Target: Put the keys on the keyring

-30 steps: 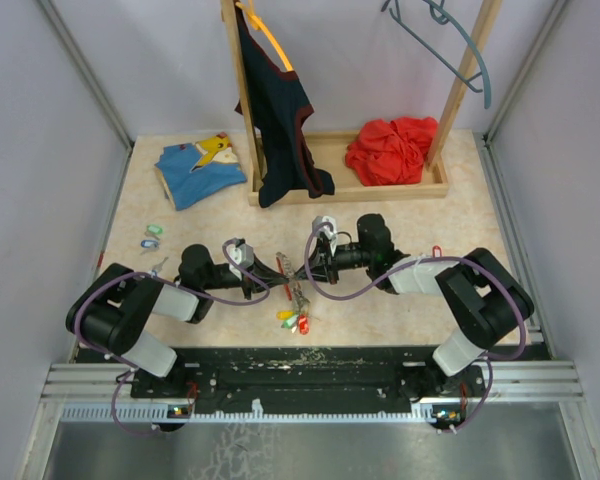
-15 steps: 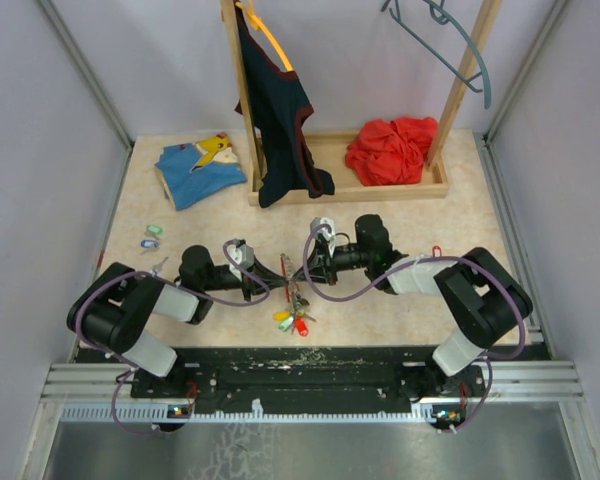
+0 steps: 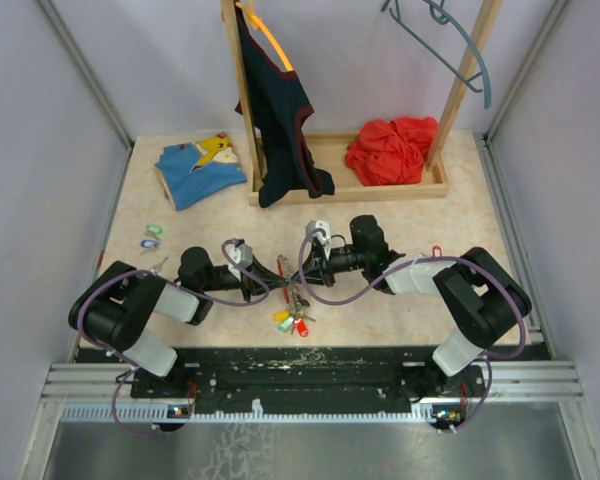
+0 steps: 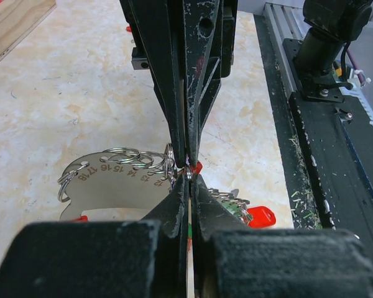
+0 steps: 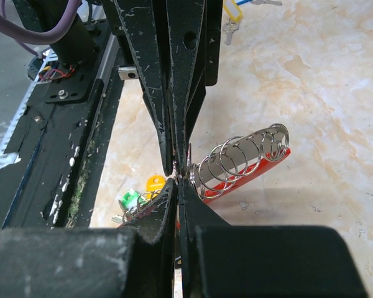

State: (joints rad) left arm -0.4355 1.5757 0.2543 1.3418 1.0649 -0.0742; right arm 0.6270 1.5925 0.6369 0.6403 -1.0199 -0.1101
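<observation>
The keyring holder is a silver numbered plate (image 4: 109,189) with a red edge and a row of split rings (image 5: 242,158). It hangs between my two grippers at the table's near middle (image 3: 292,285). My left gripper (image 4: 188,176) is shut, pinching a ring at the plate's edge. My right gripper (image 5: 178,176) is shut tip to tip against it on the same ring. Keys with red (image 4: 261,217), yellow (image 5: 154,184) and green (image 5: 129,200) tags hang in a bunch below (image 3: 292,320). What lies between the pads is a thin split ring.
Loose keys with green (image 3: 153,230) and blue (image 3: 150,242) tags lie at the left, and a red-tagged one (image 3: 437,250) at the right. A wooden rack tray (image 3: 330,190) with red cloth and a hanging dark shirt stands behind. A blue garment (image 3: 198,170) lies back left.
The right gripper has edged a little left toward the left gripper. The hanging bunch of keys has swung slightly. Both grippers stay shut.
</observation>
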